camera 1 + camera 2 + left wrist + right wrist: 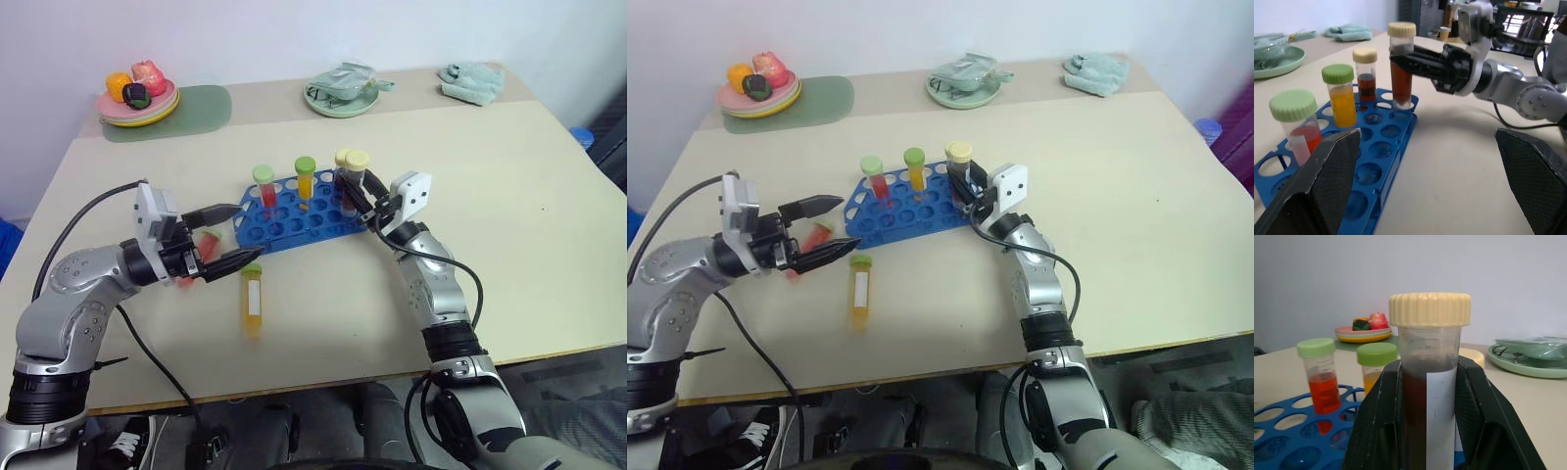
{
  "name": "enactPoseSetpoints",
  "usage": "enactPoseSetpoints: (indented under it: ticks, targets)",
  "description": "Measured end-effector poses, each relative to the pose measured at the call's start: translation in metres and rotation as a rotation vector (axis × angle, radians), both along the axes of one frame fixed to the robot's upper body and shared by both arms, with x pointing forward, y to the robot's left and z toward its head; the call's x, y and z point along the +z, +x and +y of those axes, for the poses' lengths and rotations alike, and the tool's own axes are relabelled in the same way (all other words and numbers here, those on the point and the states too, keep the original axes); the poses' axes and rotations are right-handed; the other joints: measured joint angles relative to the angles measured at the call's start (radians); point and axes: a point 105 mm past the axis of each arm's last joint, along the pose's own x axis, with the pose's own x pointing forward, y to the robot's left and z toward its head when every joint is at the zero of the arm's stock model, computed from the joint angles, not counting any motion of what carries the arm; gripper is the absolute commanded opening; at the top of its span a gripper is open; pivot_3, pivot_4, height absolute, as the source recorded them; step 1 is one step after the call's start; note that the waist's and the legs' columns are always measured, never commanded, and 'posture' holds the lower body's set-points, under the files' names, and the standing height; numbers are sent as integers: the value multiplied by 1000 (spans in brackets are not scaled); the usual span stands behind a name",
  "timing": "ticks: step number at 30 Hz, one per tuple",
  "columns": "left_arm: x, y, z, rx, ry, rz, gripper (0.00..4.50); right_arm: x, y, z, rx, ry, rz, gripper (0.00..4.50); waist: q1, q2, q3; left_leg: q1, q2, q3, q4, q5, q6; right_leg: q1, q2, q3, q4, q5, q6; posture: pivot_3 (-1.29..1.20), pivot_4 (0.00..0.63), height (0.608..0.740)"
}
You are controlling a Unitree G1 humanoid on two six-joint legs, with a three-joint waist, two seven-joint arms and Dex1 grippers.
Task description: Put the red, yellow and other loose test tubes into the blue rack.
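Brown tube [1427, 396] pinched by right fingers [1476, 421].

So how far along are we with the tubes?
Three tubes stand in the blue rack: red, orange and a dark one. The right gripper holds a fourth, cream-capped dark tube, at a rack hole. Left: the yellow tube and a red tube lying on the table by the open left gripper.
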Motion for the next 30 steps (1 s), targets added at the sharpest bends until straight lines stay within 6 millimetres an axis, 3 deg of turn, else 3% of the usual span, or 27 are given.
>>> enactPoseSetpoints:
  ticks: [13, 20, 30]
  targets:
    - [12, 4, -16, -2, -5, 3, 4500, 0, 2, -6, -26, -32, -15, 780, 0, 0, 0, 0, 0, 0, 0, 0, 0, 0, 0, 0, 0, 0, 0, 0, 150, 740]
    - [11, 2, -16, -12, -5, 4, 4500, 0, 3, -12, -47, -36, -19, 780, -1, 0, 0, 0, 0, 0, 0, 0, 0, 0, 0, 0, 0, 0, 0, 0, 150, 740]
    - [0, -4, -10, -17, -9, 24, 4500, -2, 2, -3, -20, -33, -10, 780, -1, 0, 0, 1, 0, 0, 0, 0, 0, 0, 0, 0, 0, 0, 0, 0, 150, 740]
